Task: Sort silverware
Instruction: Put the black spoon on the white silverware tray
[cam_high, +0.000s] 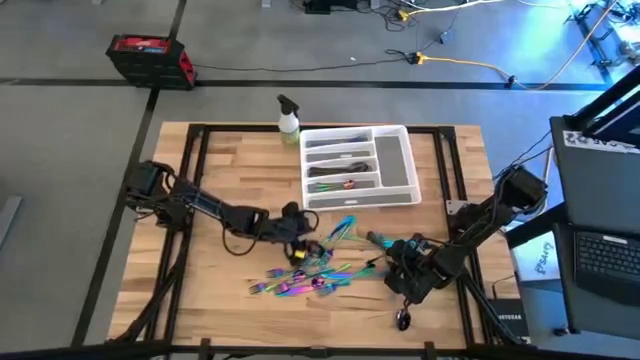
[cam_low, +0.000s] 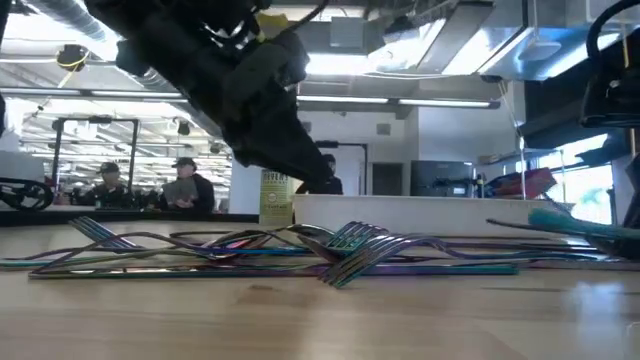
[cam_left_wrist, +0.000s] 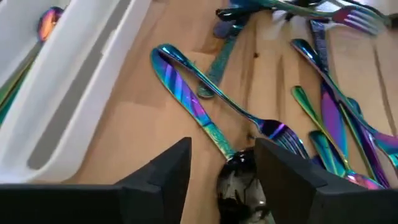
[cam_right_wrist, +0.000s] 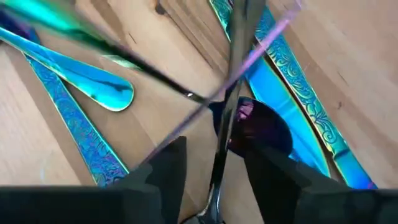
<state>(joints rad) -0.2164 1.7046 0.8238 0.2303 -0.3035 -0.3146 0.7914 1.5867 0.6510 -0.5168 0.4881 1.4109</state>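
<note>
I am looking down on a light wooden table (cam_high: 210, 290) with a dark frame around its edges. Near its far edge stands a small spray bottle (cam_high: 288, 118), and just beside it lies a white compartmented tray (cam_high: 398, 160). Toward the near middle of the tabletop I see the silverware (cam_high: 315, 275) lying loose in a tangled pile of iridescent forks and spoons, crossing one another directly on the wood.

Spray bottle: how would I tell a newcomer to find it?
Start at the white tray on the table's far half. Just off its far left corner, at the table's edge, stands the spray bottle. It is the only upright thing there: yellowish liquid, dark nozzle, apart from the silverware lying flat.
</note>
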